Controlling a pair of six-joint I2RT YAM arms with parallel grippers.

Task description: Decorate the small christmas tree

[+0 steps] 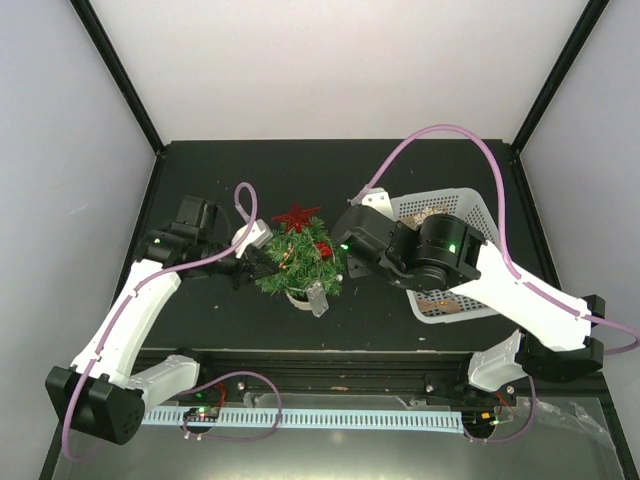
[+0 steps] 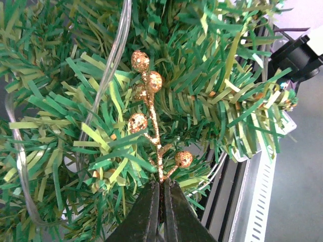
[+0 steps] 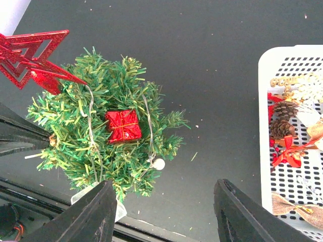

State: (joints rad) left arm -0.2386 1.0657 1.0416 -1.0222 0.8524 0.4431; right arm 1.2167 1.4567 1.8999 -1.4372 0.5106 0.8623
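The small christmas tree (image 1: 298, 265) stands mid-table in its white pot, with a red star (image 1: 295, 217) on top and a red gift box (image 3: 123, 125) among its needles. My left gripper (image 2: 161, 189) is shut on the stem of a gold glitter berry sprig (image 2: 150, 118) and holds it among the tree's branches at the tree's left side (image 1: 250, 262). My right gripper (image 3: 164, 212) is open and empty, just right of the tree, between it and the basket; in the top view it sits at the tree's right edge (image 1: 352, 262).
A white mesh basket (image 1: 470, 215) at the right holds pine cones, red bows and other ornaments (image 3: 285, 136). A clear wire with a white bead (image 3: 158, 164) winds round the tree. A metal rail (image 1: 330, 385) runs along the table's near edge.
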